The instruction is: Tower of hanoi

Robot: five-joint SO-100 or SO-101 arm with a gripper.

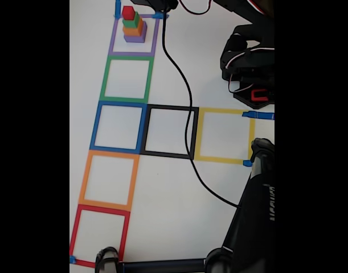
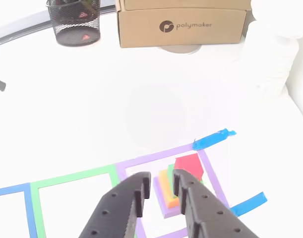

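Upright, block tower [image 1: 134,27] in purple square [image 1: 113,45], end effector [image 2: 161,186] narrowly open, empty.

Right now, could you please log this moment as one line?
claw: open, above stack | stack: purple, orange, green, red, in purple square | other squares: empty

Hobbyist maker workspace.
A brown cardboard Polymaker filament box [image 2: 183,23] and black wire-mesh pen cup [image 2: 73,22] are sitting on a white tabletop [image 2: 116,99] bearing coloured tape squares [image 1: 122,128].

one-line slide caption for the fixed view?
Stacked block tower, red on top, sits in the purple square heading a column of coloured taped squares; black cable crosses the table.
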